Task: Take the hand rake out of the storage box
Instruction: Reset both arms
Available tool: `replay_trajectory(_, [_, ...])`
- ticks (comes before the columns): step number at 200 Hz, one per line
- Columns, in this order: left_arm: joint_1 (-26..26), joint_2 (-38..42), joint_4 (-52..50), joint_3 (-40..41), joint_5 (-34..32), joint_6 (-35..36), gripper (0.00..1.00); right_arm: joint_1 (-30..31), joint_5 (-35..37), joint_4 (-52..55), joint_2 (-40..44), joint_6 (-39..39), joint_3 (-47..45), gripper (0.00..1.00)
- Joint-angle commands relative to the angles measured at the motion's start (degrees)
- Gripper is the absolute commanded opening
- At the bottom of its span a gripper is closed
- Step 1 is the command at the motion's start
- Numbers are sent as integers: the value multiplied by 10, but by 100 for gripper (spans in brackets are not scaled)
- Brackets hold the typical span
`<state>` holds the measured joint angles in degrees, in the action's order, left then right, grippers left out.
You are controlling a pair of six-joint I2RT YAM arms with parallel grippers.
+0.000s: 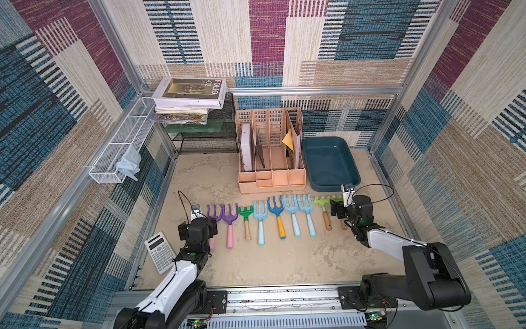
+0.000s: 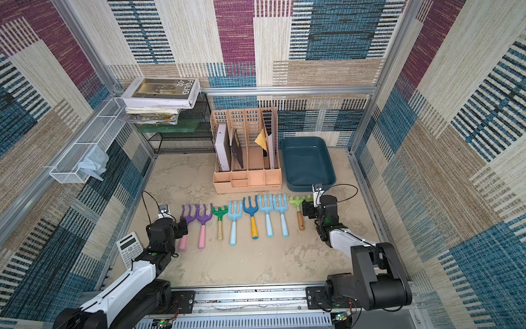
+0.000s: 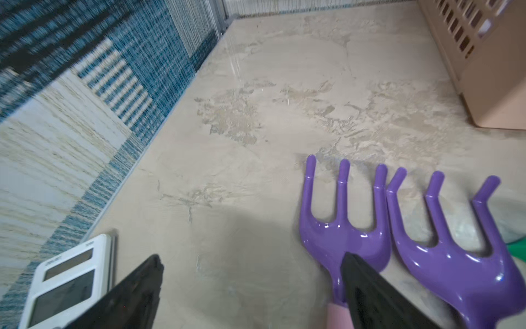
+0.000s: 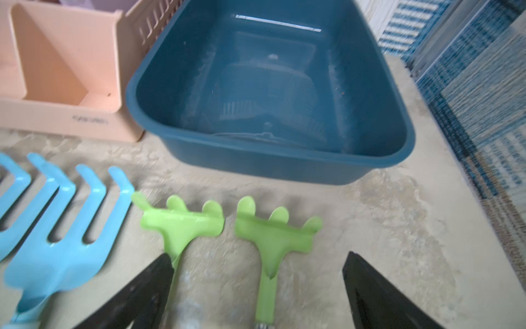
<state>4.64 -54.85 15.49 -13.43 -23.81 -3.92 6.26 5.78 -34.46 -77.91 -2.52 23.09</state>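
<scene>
In both top views the storage box [image 1: 327, 161], shallow teal plastic with rounded corners, sits far right on the mottled sandy desk [image 1: 256, 262], floor bare. The right arm hides most of the lime hand rake [image 1: 337, 197] ending the row of rakes. Left wrist view: left tool [image 3: 253, 265] spread, one finger overlapping a glossy purple rake [image 3: 341, 245]; calculator [image 3: 68, 273] cut off. Right wrist view, blurred: right tool [image 4: 257, 262] spread astride the lime hand rake's handle, clear of both fingers.
</scene>
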Motion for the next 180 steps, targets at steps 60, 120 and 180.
replay_trajectory(60, [-22, -218, 143, -124, 251, 96, 99, -80, -35, -374, -75, 33, -116, 96])
replay_trajectory(120, [-72, -322, 206, -150, 317, 62, 100, -81, -44, -279, -73, 33, -71, 96])
replay_trajectory(180, [-82, -325, 220, -146, 324, 51, 100, -77, -38, -279, -72, 31, -72, 96])
